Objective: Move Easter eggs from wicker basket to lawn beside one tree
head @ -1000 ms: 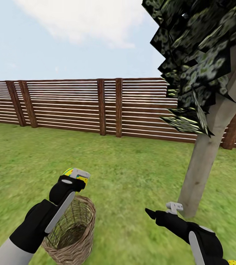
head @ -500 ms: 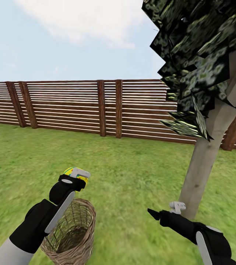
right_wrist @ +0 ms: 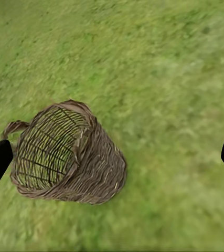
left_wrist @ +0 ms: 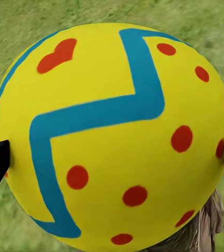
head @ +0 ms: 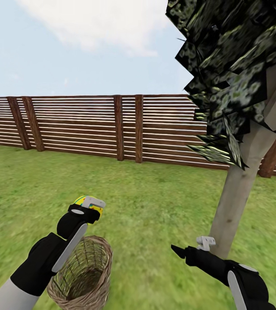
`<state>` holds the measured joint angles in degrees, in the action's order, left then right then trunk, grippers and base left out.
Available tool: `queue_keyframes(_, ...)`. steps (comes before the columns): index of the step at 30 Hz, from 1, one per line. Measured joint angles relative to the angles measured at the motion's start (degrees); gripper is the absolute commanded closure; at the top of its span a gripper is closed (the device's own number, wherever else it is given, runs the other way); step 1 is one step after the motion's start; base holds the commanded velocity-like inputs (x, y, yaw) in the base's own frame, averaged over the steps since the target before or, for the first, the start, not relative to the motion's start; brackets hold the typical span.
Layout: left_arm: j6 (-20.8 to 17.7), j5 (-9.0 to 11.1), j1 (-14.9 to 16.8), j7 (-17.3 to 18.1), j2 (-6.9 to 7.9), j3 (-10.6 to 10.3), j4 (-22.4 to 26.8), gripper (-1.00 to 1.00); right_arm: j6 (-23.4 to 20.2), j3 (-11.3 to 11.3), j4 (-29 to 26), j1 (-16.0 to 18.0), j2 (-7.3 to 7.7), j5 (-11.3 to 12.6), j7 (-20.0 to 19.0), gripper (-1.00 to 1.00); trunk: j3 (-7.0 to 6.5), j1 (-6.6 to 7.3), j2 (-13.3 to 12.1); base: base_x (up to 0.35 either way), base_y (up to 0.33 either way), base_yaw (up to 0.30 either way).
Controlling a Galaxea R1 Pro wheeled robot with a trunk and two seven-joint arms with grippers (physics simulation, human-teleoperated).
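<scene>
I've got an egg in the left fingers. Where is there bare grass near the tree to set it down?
Bare lawn lies between the wicker basket and the tree trunk, with more stretching back to the fence. The right gripper, open, hangs just before the trunk's foot, so that spot is crowded. The left gripper holds the egg above the basket.

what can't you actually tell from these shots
- Basket contents: in the head view the left arm covers part of the wicker basket; in the right wrist view its interior is dim.
- Other two eggs: not visible; the egg in the left claw blocks the left wrist view.
- Tree base: hidden behind the right claw.
- Right arm: cut off by the frame corner.
</scene>
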<state>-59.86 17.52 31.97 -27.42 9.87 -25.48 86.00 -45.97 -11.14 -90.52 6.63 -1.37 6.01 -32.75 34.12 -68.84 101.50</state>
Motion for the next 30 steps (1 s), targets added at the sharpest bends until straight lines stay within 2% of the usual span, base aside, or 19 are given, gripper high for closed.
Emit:
queue_keyframes(5,0.0,0.0,0.0,0.1,-0.01,0.1,-0.1,1.0,-0.1,-0.6,4.6,-0.1,0.12,0.0,0.1,-1.0,-0.9,1.1,-2.0,0.0,0.0,0.0)
queue_keyframes(8,0.0,0.0,0.0,0.1,0.0,0.0,0.0,1.0,0.2,-0.8,14.6,-1.2,0.49,-0.2,1.1,-1.0,-1.43,1.76,-3.2,0.0,0.0,0.0)
queue_keyframes(9,0.0,0.0,0.0,0.1,0.0,0.0,0.0,1.0,1.8,-0.8,19.3,-1.4,0.52,-0.2,1.7,-1.0,-1.61,1.97,-3.6,0.0,0.0,0.0)
queue_keyframes(12,0.0,0.0,0.0,0.2,0.0,0.0,0.0,1.0,9.5,-0.4,24.7,-1.6,0.05,0.3,2.3,-1.0,-2.15,2.64,-4.8,0.0,0.0,0.0)
queue_keyframes(15,0.0,0.0,0.0,0.2,0.0,-0.1,0.0,1.0,12.2,-0.1,28.6,-1.6,-0.16,0.5,2.4,-1.0,-2.69,3.3,-6.0,0.0,0.0,0.0)
queue_keyframes(23,0.0,0.0,0.0,0.2,0.0,-0.3,0.0,1.0,13.7,0.0,31.0,-1.7,-0.31,1.0,2.4,-1.0,-4.13,5.05,-9.2,0.0,0.0,0.0)
queue_keyframes(24,0.0,0.0,0.0,0.2,0.0,-0.3,0.0,1.0,15.1,0.0,31.0,-1.7,-0.31,1.0,2.4,-1.0,-4.31,5.28,-9.6,0.0,0.0,0.0)
queue_keyframes(27,0.0,0.0,0.0,0.2,0.0,-0.4,0.0,1.0,23.8,0.1,32.8,-1.7,-0.39,1.0,2.5,-1.0,-4.85,5.93,-10.8,0.0,0.0,0.0)
queue_keyframes(30,0.0,0.0,0.0,0.3,0.0,-0.4,0.0,1.0,26.7,0.2,33.9,-1.7,-0.46,0.9,2.7,-1.0,-5.39,6.59,-12.0,0.0,0.0,0.0)
